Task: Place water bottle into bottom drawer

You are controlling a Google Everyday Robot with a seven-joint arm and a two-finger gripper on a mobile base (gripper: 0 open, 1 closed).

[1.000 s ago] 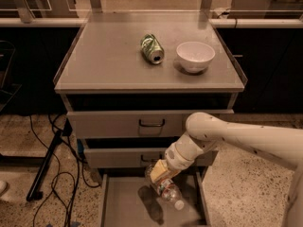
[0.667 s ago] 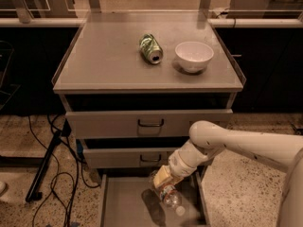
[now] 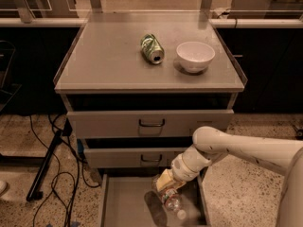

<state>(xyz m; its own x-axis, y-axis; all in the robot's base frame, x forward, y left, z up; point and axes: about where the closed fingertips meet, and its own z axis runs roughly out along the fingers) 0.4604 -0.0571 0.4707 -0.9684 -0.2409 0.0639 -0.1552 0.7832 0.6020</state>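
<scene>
The water bottle is held tilted, cap down, inside the open bottom drawer. It is pinched at its upper end by the claw. Placing is judged nearly done; release, then withdrawal, is called for.

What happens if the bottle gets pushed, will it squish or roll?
The bottle looks crinkled, so probably squishy and light. Being round, it may roll on the drawer floor once the gripper, holding it just above, lets go.
</scene>
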